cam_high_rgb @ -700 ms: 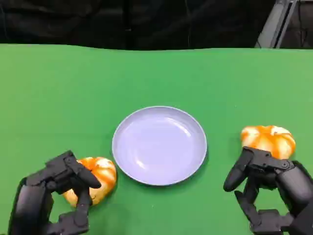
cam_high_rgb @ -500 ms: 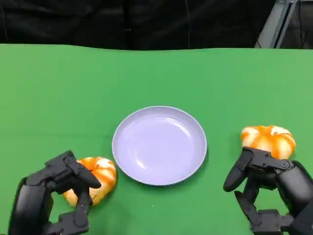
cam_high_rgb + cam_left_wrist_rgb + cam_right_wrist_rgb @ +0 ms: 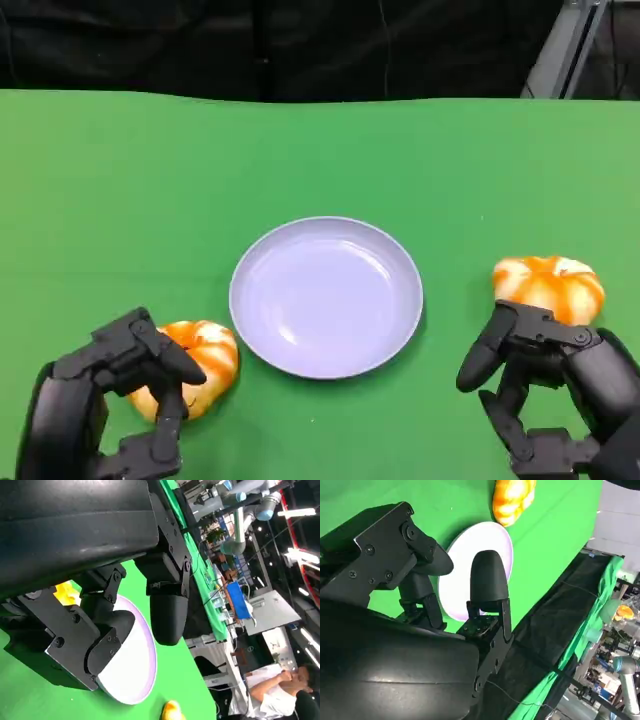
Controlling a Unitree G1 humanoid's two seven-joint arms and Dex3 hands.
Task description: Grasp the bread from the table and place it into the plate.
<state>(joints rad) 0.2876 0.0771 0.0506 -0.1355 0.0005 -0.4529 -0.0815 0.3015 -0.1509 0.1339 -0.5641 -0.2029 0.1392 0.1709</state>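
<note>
A lilac plate [image 3: 326, 297] sits in the middle of the green table. One orange-and-white bread [image 3: 208, 358] lies on the cloth just left of the plate. My left hand [image 3: 112, 398] hovers above its near-left side, fingers apart and arched over its edge. They do not touch it. A sliver of this bread [image 3: 65, 592] shows behind the fingers [image 3: 165, 620] in the left wrist view. A second bread [image 3: 550, 283] lies right of the plate. My right hand [image 3: 560, 385] stands just short of it, fingers slightly apart and holding nothing. The right wrist view shows the left bread past the fingers.
The table's far edge [image 3: 320, 97] meets a dark backdrop, with a grey metal stand [image 3: 560, 45] at the back right. In the left wrist view a person [image 3: 280, 690] sits beyond the table. Bare green cloth surrounds the plate.
</note>
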